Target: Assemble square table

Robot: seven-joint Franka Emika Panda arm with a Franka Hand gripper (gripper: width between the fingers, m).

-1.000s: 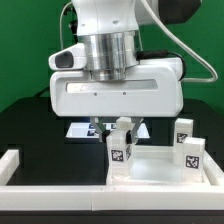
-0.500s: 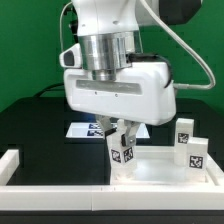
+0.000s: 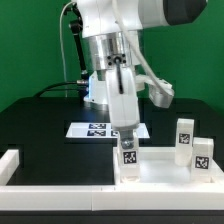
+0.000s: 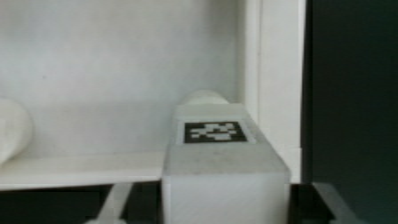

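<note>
The square table top [image 3: 160, 168] is a white tray with a raised rim, lying at the front of the exterior view's right. My gripper [image 3: 126, 132] is shut on a white leg block [image 3: 129, 155] with a black-and-white tag. The block stands upright at the top's left corner. In the wrist view the same leg block [image 4: 217, 150] fills the space between my fingers [image 4: 128, 200], over the top's white floor [image 4: 107, 80] and beside its rim [image 4: 270, 80]. Two more leg blocks [image 3: 183, 135] [image 3: 203, 156] stand on the top's right side.
The marker board [image 3: 95, 130] lies on the black table behind the held block. A long white rail [image 3: 60, 186] runs along the front edge, ending in a raised piece [image 3: 10, 164] at the exterior view's left. Cables hang behind the arm.
The hand has turned about its upright axis from broadside to edge-on. The held leg block turned with it and shifted slightly to the exterior view's right.
</note>
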